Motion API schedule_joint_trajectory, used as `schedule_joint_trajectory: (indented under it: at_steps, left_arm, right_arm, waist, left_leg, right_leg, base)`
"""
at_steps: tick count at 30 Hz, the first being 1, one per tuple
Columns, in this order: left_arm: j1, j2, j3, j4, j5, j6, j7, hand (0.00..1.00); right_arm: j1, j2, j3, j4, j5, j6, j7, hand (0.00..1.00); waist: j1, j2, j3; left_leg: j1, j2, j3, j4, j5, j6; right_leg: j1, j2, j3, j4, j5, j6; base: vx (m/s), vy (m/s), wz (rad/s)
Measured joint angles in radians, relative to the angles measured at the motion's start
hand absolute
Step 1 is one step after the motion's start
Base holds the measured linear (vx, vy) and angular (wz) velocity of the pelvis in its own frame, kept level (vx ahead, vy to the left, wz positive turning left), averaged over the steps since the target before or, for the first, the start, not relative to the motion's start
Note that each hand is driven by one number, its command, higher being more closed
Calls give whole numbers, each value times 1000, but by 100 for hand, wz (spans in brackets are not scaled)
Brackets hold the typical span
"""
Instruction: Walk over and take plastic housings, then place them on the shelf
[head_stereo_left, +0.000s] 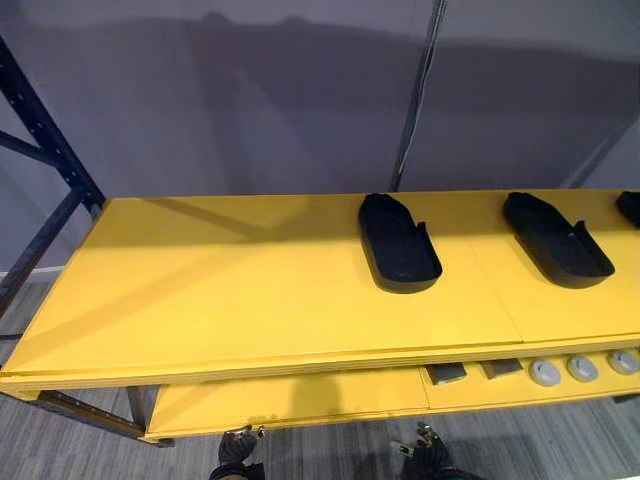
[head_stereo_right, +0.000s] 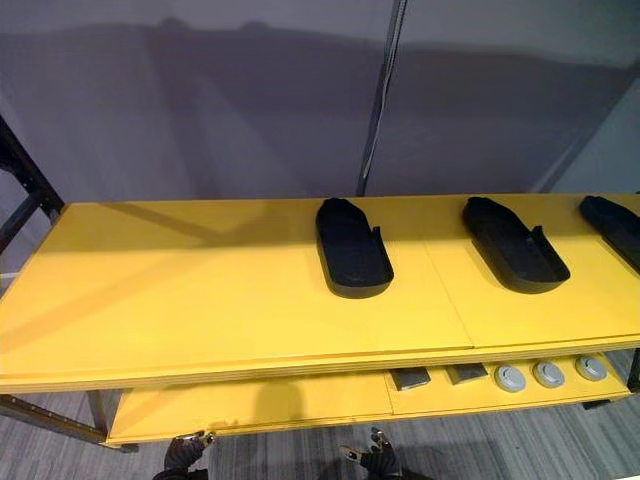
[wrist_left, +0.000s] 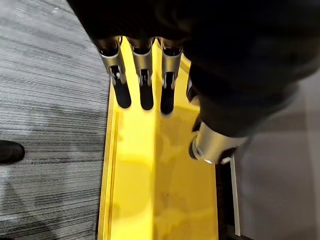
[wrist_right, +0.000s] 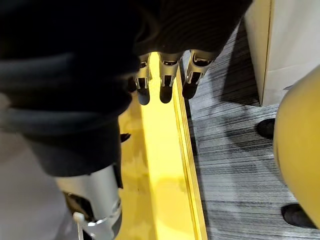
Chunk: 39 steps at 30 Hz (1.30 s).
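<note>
Three black plastic housings lie on the yellow top shelf: one near the middle, one to its right, and a third cut off at the far right edge. Both hands hang low in front of the shelf, well below the housings. My left hand is open and empty, and its straight fingers point down past the yellow lower shelf edge. My right hand is likewise open, its fingers straight and holding nothing.
The lower yellow shelf carries two dark square parts and three grey round parts at the right. A dark steel upright frames the rack's left end. A grey wall stands behind. Dark shoes rest on grey carpet.
</note>
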Motion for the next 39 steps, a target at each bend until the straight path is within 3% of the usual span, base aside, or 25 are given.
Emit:
schedule_joint_trajectory:
  at_steps: [6, 11, 19, 21, 22, 24, 25, 26, 28, 29, 30, 33, 35, 37, 38, 39]
  left_arm:
    - [-15, 8, -13, 33, 14, 0, 1, 0]
    - [-15, 9, -6, 33, 19, 0, 6, 0]
    - [-51, -20, 10, 34, 15, -3, 12, 0]
    - [-53, -23, 13, 37, 15, -9, 16, 0]
    - [-63, -27, 30, 37, 15, -12, 25, 0]
    - [-75, -24, 30, 37, 15, -12, 32, 0]
    - [-91, -23, 29, 37, 15, -12, 33, 0]
    - [-127, -22, 28, 38, 16, -13, 34, 0]
    - [-168, -17, 24, 52, 18, -15, 33, 0]
    - [-193, -12, 15, 68, 19, -15, 32, 0]
    - [-197, -8, 10, 74, 19, -14, 31, 0]
    - [-193, 21, -10, 83, 20, -8, 28, 0]
    - [-196, 32, -10, 87, 19, 0, 28, 0]
    - [-198, 33, -12, 116, 19, 2, 28, 0]
    - [-203, 37, -21, 125, 19, 1, 27, 0]
    - [-201, 37, -40, 129, 19, -6, 27, 0]
  right_arm:
    - [0, 3, -2, -5, 2, -2, -8, 0]
    - [-1, 18, 0, -37, 2, -4, -9, 0]
    - [-46, 22, 3, -49, -8, -5, -17, 0]
    - [-69, 21, 4, -50, -21, -5, -20, 0]
    - [-96, 22, 16, -81, -31, -5, -25, 0]
    - [-117, 23, 21, -105, -37, -5, -28, 0]
    - [-128, 25, 21, -126, -44, -5, -31, 0]
    - [-150, 29, 21, -146, -48, -5, -38, 0]
    - [-155, 29, 23, -149, -49, -5, -44, 0]
    - [-154, 28, 24, -134, -52, -5, -45, 0]
    - [-154, 26, 27, -119, -53, -6, -46, 0]
    - [-161, -3, 75, -20, -70, -6, -46, 0]
    - [-185, -24, 102, 18, -85, -6, -46, 0]
    - [-209, -53, 130, 47, -91, -7, -47, 0]
    - [-216, -66, 137, 63, -91, -6, -50, 0]
    - [-210, -73, 137, 76, -93, -6, -51, 0]
  waist:
    - [-4, 7, 1]
    - [0, 3, 26]
    - [-4, 1, 58]
    - [-5, 4, 62]
    - [-5, 0, 75]
    - [-4, -2, 90]
    - [-4, -5, 99]
    - [-5, -8, 120]
    - [-4, -9, 137]
    - [-7, -6, 138]
    - [-9, -6, 138]
    - [-14, -21, 129]
    - [-5, -34, 123]
    - [-1, -23, 114]
    - [-6, -17, 109]
    - [0, -40, 89]
  left_leg:
    - [4, 19, 5, 6, -5, -13]
    - [-4, 47, 28, 71, -44, -51]
    - [-74, 60, 55, 211, -110, -1]
    - [-84, 61, 96, 238, -127, 14]
    - [-117, 66, 170, 274, -149, 34]
    - [-144, 74, 228, 302, -161, 43]
    - [-166, 78, 263, 320, -166, 52]
    - [-195, 99, 315, 328, -168, 67]
    - [-206, 107, 373, 313, -155, 92]
    - [-202, 107, 420, 281, -132, 103]
    - [-198, 107, 439, 265, -122, 106]
    - [-168, 103, 553, 226, -93, 105]
    - [-169, 95, 606, 240, -88, 101]
    - [-162, 104, 601, 241, -76, 99]
    - [-166, 130, 602, 274, -69, 111]
    - [-171, 104, 575, 212, -85, 82]
  right_leg:
    - [-8, 18, 3, 24, -13, -15]
    - [-30, 43, 29, 89, -45, -36]
    - [-112, 76, 112, 162, -55, -41]
    - [-139, 87, 163, 159, -37, -30]
    - [-191, 109, 245, 150, 4, -13]
    - [-216, 125, 307, 124, 52, -2]
    - [-234, 132, 340, 88, 99, 11]
    - [-245, 133, 341, 2, 190, 5]
    - [-278, 115, 198, 75, 156, 0]
    - [-302, 85, 52, 232, 52, -31]
    - [-298, 75, 9, 282, 15, -39]
    - [-189, -6, -158, 377, -117, -23]
    - [-170, -35, -217, 300, -130, -26]
    - [-113, 15, -193, 131, -85, -67]
    - [-89, 47, -146, 63, -22, -74]
    - [-91, 52, -96, 19, 6, -82]
  base:
    - [-17, -44, -5]
    - [-44, -79, -14]
    - [-51, -7, -30]
    - [-132, 125, -100]
    - [-156, 132, -134]
    - [-155, 127, -133]
    - [-216, 140, -150]
    - [-285, 147, -145]
    - [-213, 111, -106]
    - [-109, 105, -82]
    - [-100, 108, -94]
    - [-37, 20, -95]
    - [-32, -131, -157]
    - [-65, -206, -175]
    - [-88, -99, -137]
    - [-97, -67, -131]
